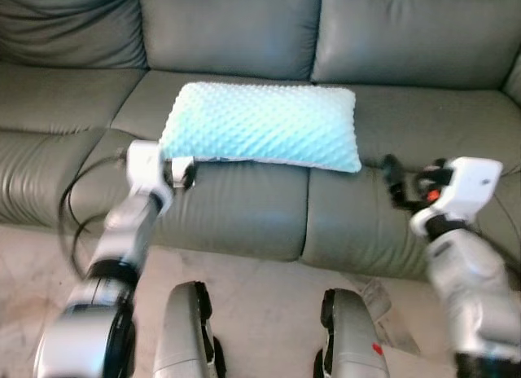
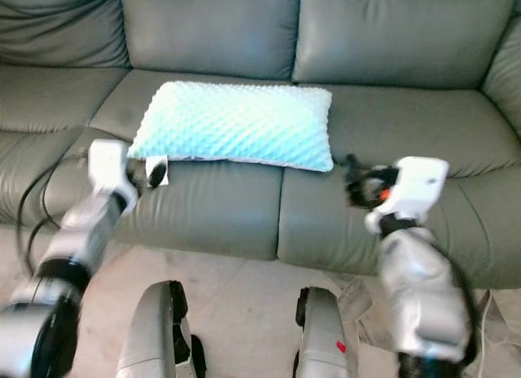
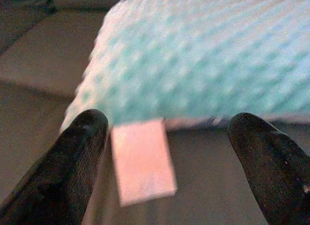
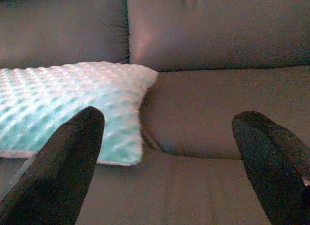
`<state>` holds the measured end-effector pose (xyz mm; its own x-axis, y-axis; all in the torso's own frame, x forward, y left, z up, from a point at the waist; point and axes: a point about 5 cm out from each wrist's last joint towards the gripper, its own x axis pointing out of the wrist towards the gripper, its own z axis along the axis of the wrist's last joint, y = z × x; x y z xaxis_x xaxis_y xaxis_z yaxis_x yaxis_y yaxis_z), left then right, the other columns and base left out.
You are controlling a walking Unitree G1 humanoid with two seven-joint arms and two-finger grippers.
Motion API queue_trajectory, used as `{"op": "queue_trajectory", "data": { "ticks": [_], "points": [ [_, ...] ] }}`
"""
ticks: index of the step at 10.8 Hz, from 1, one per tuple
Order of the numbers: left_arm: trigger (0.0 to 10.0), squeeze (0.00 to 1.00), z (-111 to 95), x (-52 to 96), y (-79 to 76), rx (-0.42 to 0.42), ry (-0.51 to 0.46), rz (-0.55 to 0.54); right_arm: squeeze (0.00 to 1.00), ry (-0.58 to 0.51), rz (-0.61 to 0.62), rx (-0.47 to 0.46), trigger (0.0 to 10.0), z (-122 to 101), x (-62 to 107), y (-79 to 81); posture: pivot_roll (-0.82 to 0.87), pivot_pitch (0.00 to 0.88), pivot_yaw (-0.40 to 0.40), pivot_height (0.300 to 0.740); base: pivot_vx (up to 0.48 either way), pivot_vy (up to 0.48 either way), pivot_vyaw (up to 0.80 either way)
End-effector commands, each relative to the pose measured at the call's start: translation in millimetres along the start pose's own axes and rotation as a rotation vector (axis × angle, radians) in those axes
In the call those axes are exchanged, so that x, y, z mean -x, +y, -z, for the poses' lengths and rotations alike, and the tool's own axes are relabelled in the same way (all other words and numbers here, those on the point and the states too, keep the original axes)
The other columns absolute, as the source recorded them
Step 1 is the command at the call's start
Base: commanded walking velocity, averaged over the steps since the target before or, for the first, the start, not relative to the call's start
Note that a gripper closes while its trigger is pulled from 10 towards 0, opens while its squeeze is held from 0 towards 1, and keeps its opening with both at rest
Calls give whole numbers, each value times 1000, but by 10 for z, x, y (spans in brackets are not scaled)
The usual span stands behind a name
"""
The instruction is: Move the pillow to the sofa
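Pillow (image 1: pixel 262 125) lies flat on the sofa (image 1: pixel 244 207) seat, long axis side to side.
My left pincer (image 1: pixel 186 173) is nearer, wide and empty at its corner; right pincer (image 1: pixel 392 178) wide, off the other end.

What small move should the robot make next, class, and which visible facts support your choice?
Probably draw both arms back. The pillow already lies flat on the sofa seat, and the left gripper and right gripper are both open, holding nothing, just in front of it.

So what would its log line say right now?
pillow: lying on sofa seat | left gripper: open, at pillow's corner | right gripper: open, beside pillow
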<state>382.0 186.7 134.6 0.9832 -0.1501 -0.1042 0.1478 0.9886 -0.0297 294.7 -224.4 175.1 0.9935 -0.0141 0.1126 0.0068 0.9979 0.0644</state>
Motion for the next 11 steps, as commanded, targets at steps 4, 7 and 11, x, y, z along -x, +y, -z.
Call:
{"op": "queue_trajectory", "data": {
  "ticks": [4,7,11],
  "points": [
    [10000,0,-183,-147,-149,-5,-42,-25,0,-2,-120,-68,10000,41,-215,-29,-249,282,81,563,0,0,0],
    [10000,0,-384,-217,-163,-46,-77,-111,0,-70,-270,-177,10000,-187,-410,149,-269,284,90,563,0,0,0],
    [10000,0,-361,-206,-42,10,-25,-202,0,-6,-221,-199,10000,0,-616,178,-260,275,95,563,0,0,0]
  ]
}}
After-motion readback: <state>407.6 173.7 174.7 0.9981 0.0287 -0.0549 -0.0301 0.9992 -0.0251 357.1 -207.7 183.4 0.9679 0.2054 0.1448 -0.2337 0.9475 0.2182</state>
